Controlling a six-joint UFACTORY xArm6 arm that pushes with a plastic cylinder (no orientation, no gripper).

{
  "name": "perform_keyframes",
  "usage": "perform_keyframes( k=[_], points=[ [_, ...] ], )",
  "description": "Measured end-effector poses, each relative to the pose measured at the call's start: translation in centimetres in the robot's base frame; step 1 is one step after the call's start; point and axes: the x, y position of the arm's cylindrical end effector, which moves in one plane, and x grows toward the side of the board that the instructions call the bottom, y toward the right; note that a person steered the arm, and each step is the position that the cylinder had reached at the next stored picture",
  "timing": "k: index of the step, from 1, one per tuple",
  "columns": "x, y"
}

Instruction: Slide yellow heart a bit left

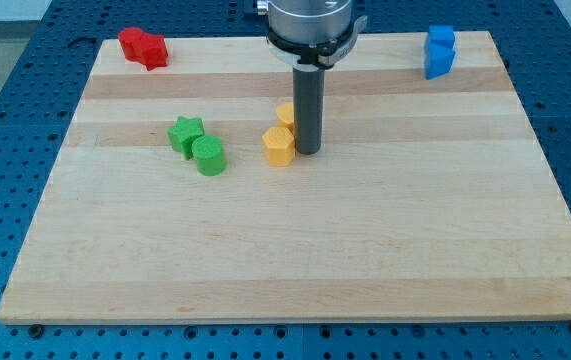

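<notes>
Two yellow blocks sit near the board's middle. The nearer yellow block (278,146) lies just left of my tip (308,152) and looks to touch it; its shape is a hexagon. The other yellow block (285,114) is right behind it, partly hidden by the rod, and must be the heart. The dark rod comes straight down from the view's top.
A green star (186,133) and a green cylinder (208,156) sit together left of the yellow blocks. A red block (143,47) is at the top left corner. A blue block (440,52) is at the top right. The wooden board (295,260) lies on a blue perforated table.
</notes>
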Motion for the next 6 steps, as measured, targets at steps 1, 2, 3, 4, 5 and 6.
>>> perform_keyframes(
  k=[1,2,3,4,5,6],
  points=[
    [-1.7,0.0],
    [-3.7,0.9],
    [-3.8,4.8],
    [-2.0,7.4],
    [0.9,8.3],
    [4.0,7.8]
  ],
)
